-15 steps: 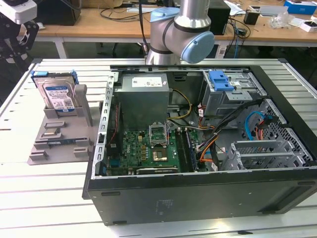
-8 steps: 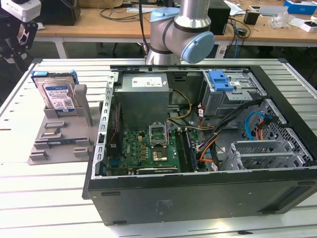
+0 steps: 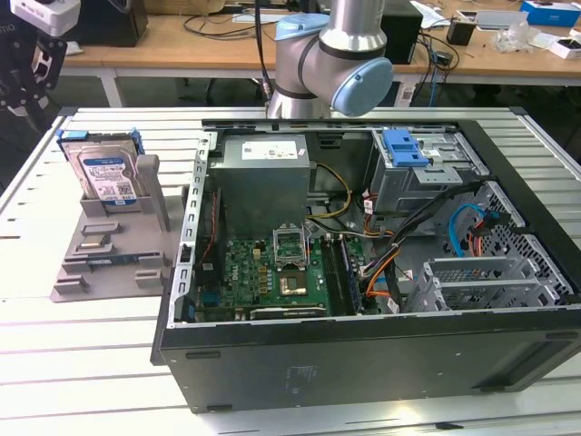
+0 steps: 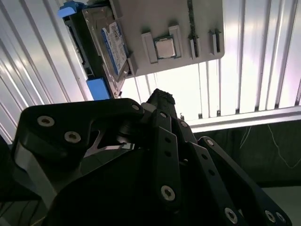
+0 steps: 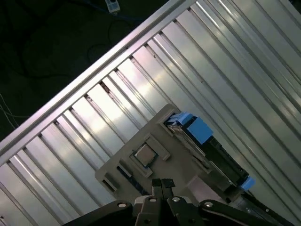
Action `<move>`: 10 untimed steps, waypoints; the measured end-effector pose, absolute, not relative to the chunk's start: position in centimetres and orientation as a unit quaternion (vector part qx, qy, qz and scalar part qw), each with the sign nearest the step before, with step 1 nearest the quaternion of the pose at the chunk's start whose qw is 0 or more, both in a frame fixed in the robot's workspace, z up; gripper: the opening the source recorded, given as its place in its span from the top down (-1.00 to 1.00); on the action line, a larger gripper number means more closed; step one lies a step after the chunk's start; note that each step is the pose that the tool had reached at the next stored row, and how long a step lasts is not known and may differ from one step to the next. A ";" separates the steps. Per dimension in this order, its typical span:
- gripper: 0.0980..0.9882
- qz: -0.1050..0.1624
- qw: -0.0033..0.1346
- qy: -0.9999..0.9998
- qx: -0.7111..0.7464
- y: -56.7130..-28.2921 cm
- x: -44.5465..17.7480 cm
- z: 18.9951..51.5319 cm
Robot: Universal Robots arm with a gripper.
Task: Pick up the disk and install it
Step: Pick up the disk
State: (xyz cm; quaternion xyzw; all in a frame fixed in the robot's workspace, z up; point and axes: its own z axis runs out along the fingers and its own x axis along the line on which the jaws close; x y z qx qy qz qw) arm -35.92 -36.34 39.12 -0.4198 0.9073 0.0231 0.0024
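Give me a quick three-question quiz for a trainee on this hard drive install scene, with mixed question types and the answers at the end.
1. True or false: the gripper is holding the disk.
2. In the exterior view, where is the grey stand relative to the open computer case? A: to its left. B: inside it. C: to its right.
3. Fill in: the disk stands upright in the grey ____.

Key: 1 false; 2 A; 3 stand.
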 end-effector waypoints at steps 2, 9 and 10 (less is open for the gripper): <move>0.98 0.023 0.002 0.899 -0.437 -36.3 -35.9 39.1; 0.98 0.023 0.001 0.875 -0.484 -36.3 -35.9 39.1; 0.98 0.023 0.001 0.872 -0.488 -36.3 -35.9 39.1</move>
